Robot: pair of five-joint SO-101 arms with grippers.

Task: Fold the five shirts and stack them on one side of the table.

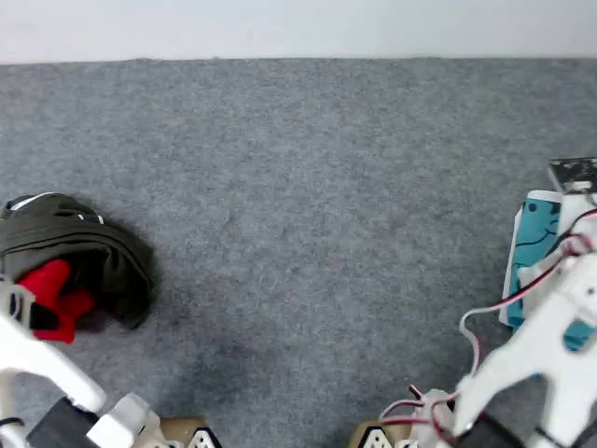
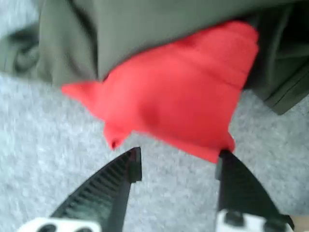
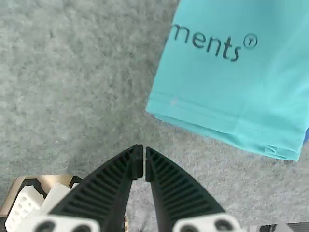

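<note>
A crumpled pile lies at the table's left: an olive-green shirt (image 1: 84, 247) with a red shirt (image 1: 54, 294) poking out under it. My left gripper (image 2: 177, 159) is open just short of the red shirt (image 2: 178, 101), its black fingers (image 2: 120, 179) flanking the cloth's near edge; the olive shirt (image 2: 145, 29) lies behind. At the right edge a folded turquoise shirt (image 1: 539, 238) rests on white and blue cloth, partly hidden by the right arm. My right gripper (image 3: 144, 162) is shut and empty, over bare felt beside the turquoise shirt (image 3: 236, 67).
Grey felt (image 1: 317, 205) covers the whole table, with wide free room across the middle and back. A white wall runs along the far edge. The arm bases and red and white cables (image 1: 485, 317) sit at the near edge.
</note>
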